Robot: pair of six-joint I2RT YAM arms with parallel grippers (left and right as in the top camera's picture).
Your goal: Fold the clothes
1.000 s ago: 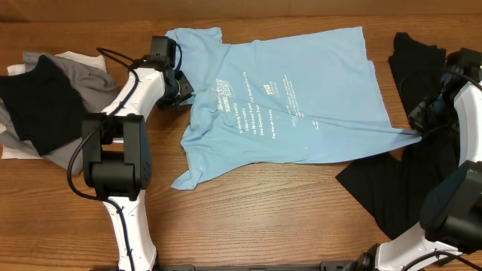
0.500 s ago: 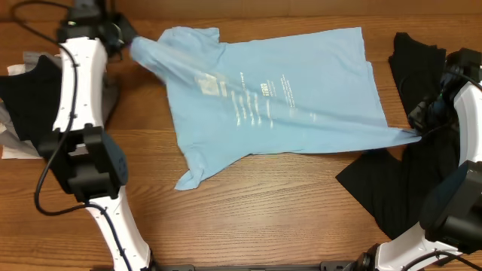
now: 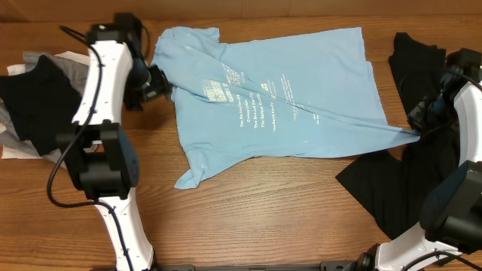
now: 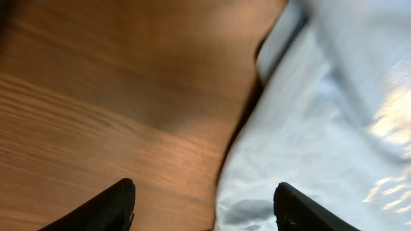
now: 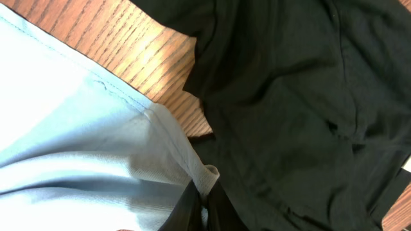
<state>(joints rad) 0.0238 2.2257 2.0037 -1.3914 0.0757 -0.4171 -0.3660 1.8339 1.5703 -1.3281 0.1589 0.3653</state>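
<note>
The left gripper (image 3: 154,81) has just let go. Half a second back it was hauling the shirt (image 3: 301,98) by a sleeve out toward 10 o'clock; now its jaws stand apart over the shirt's edge at 9 o'clock. The shirt has settled print-up on the table (image 3: 248,211), toward 12 o'clock. The right gripper (image 3: 419,128) stays pinched on the hem corner at 3 o'clock, by the black garment (image 3: 407,188). To my eye it is not yet spread enough to start folding.

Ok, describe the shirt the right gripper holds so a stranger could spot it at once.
On the wooden table, look to the middle, between a mixed pile at the left edge and a black garment on the right. The T-shirt spread there is the only light-blue one, with small white print across it.
</note>
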